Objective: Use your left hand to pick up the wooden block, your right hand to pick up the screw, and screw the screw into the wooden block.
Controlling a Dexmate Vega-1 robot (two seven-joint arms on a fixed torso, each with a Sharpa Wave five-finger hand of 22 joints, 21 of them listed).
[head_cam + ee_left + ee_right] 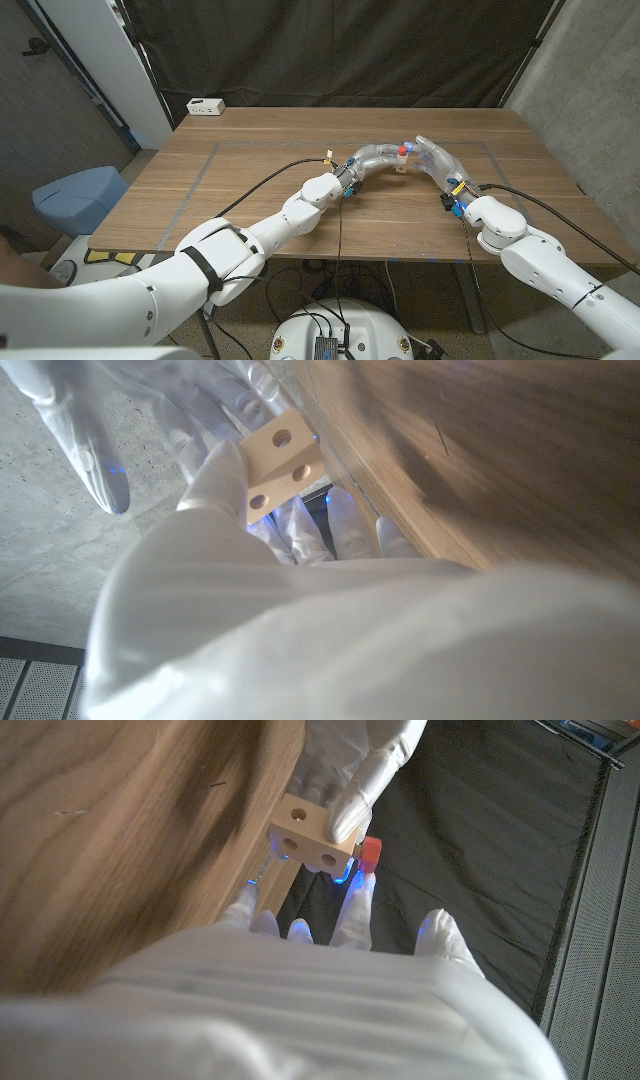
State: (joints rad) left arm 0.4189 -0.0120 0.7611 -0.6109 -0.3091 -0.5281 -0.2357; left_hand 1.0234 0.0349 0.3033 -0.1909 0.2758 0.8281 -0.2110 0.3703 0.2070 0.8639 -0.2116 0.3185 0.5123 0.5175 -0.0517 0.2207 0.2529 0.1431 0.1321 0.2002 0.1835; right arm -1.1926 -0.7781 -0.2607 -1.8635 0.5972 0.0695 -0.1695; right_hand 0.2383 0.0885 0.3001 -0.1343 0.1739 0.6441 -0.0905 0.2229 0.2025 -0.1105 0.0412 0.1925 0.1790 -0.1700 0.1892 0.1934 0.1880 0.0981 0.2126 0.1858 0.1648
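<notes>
1. Nearest the head camera, the left arm reaches in from the bottom corner over the wooden table, its left hand raised above the far middle of the tabletop.
2. That left hand grips the wooden block; in the left wrist view the fingers wrap the block and three of its drilled holes face the camera.
3. Opposite it, the right hand meets the block from the other side. Its fingers appear spread open near the screw, whose red head sits just at the block's edge.
4. From the right wrist view, the red head lies against the block's side, with a right fingertip just under it. The hand is not pinching it.
5. Judged from this, both pickups are done and the screwing step is in hand: the screw seems seated at a hole.
6. The next move calls for turning the screw about its own axis with the right hand while the left holds the block steady and square, so the thread does not bind or slip out.
7. A white box rests at the table's far left corner; any marking on it is too small to read, and no other writing is legible.
</notes>
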